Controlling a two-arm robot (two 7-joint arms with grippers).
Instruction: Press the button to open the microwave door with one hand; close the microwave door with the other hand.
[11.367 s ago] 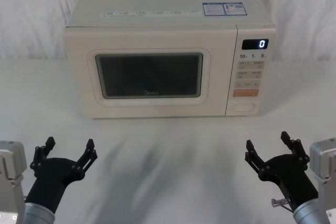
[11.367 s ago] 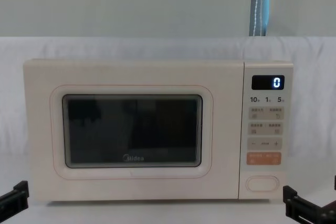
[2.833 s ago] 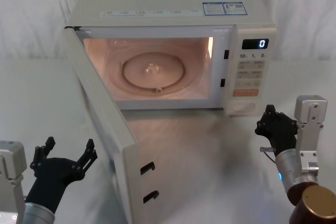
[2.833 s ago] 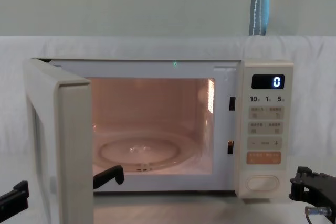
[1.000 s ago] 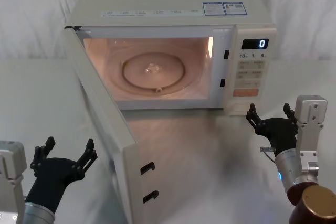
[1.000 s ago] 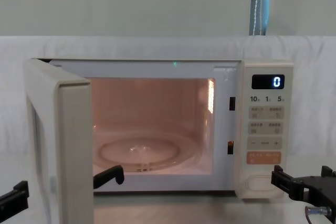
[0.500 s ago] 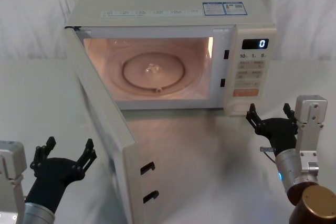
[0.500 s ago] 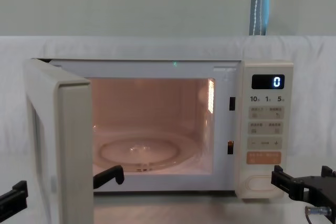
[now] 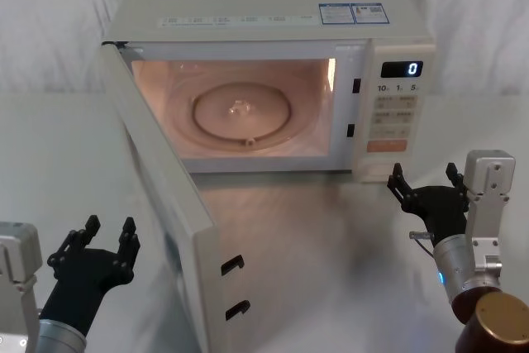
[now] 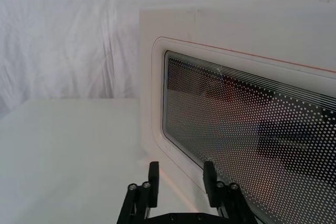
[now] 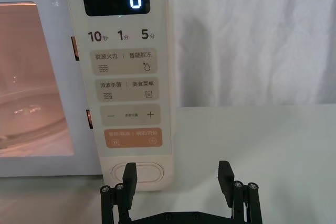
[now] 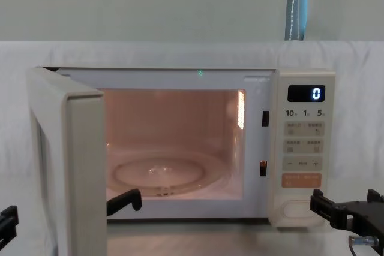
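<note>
Black claws sit nearest: the left gripper [image 9: 103,237], fingers parted and empty, faces the outer side of the microwave door [image 9: 169,204], which stands swung wide. The right gripper [image 9: 426,181], spread wide and empty, hangs just before the button [image 11: 139,172]. Behind, the microwave [image 9: 273,31] glows on the white table [image 9: 331,245]; white cloth [image 9: 50,14] drapes beyond.

left claw [image 9: 105,233] parted low, right claw [image 9: 426,178] spread wide
</note>
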